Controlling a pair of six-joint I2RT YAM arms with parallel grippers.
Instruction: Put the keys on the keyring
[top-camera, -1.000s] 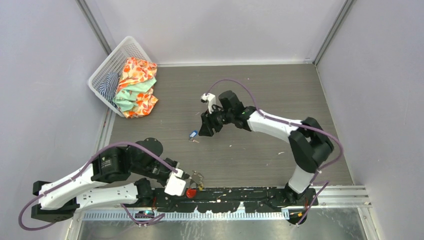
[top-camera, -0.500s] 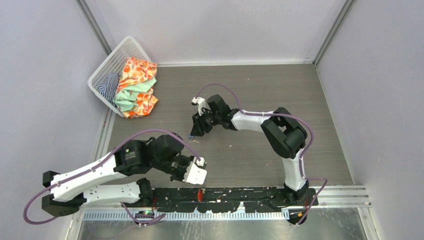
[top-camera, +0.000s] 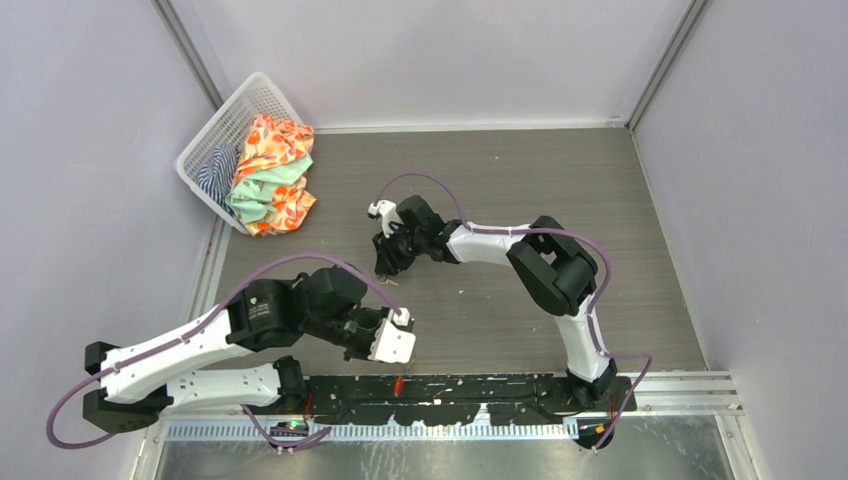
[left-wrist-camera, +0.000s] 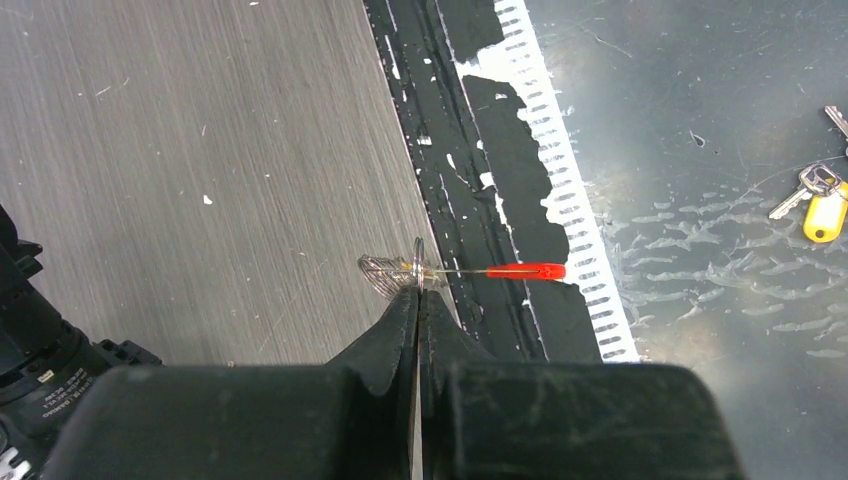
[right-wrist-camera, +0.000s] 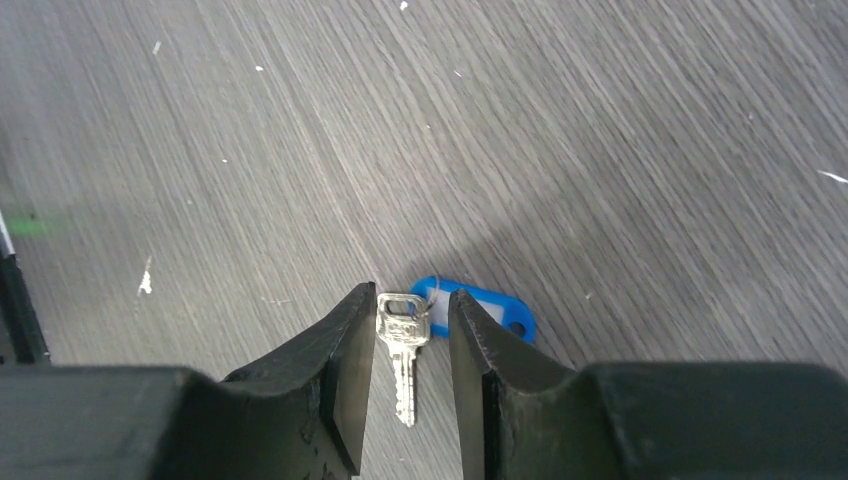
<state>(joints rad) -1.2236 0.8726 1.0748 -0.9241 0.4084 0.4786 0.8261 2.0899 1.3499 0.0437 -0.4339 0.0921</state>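
1. My left gripper (left-wrist-camera: 418, 300) clenches the keyring (left-wrist-camera: 392, 270), frame centre.
2. My right gripper (right-wrist-camera: 412, 312), jaws apart, straddles the blue key (right-wrist-camera: 403, 345), lower centre.
3. Yellow key (left-wrist-camera: 825, 215) lies far right; neither key threaded.

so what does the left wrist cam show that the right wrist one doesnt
Only left wrist: the left gripper shut on the keyring, its red tag sticking out over the black rail, and the yellow key lying past the table edge. Only right wrist: the right gripper, jaws apart either side of the blue key. Both: the grey table.
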